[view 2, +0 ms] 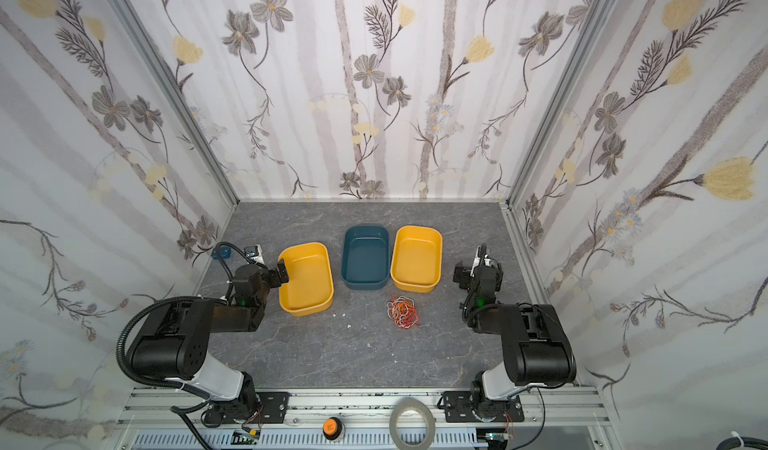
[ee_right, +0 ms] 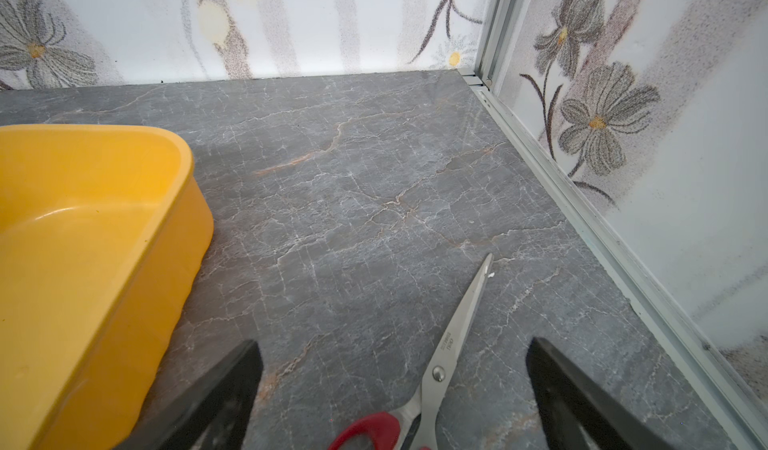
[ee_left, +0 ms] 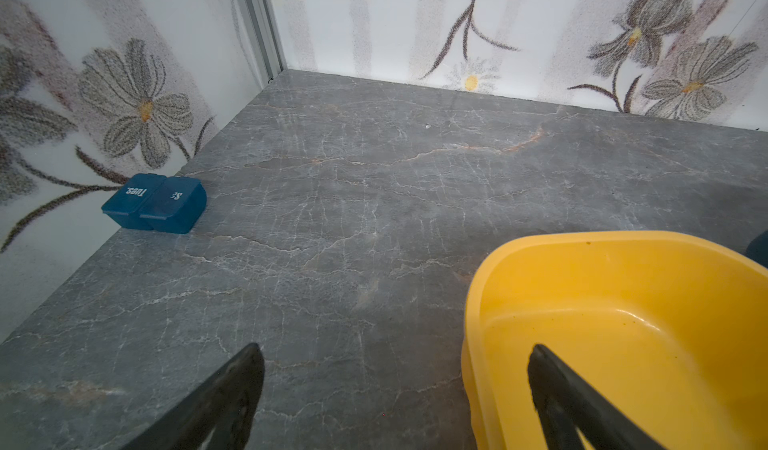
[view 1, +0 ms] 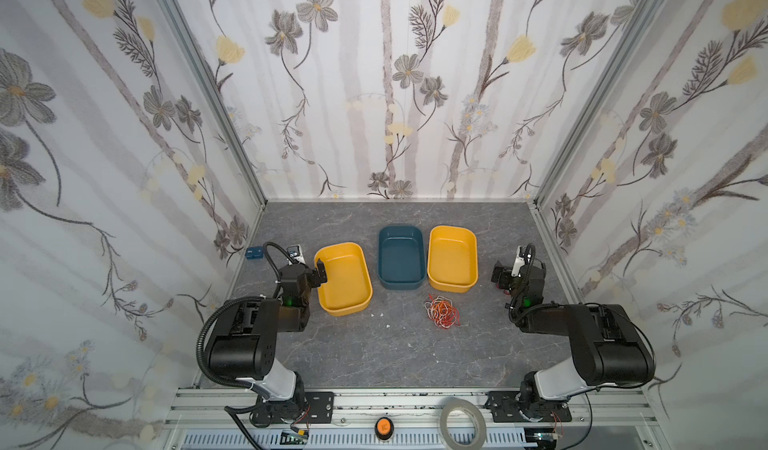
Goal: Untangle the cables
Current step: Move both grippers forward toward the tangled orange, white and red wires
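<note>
Cables (view 1: 442, 311): 1 orange-red-white tangle on the table (view 1: 374, 344), untouched, at 6 o'clock of right yellow tray (view 1: 452, 260). Left gripper (ee_left: 395, 348) at its 9 o'clock, jaws spread, empty, straddling rim of left yellow tray (ee_left: 623, 302). Right gripper (ee_right: 392, 344) at 2 o'clock, jaws spread, empty, above scissors (ee_right: 453, 339).

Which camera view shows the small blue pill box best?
The left wrist view: the pill box is close, and the lettering on its lids is visible. Both top views show it only as a tiny blue block; the right wrist view does not show it.
</note>
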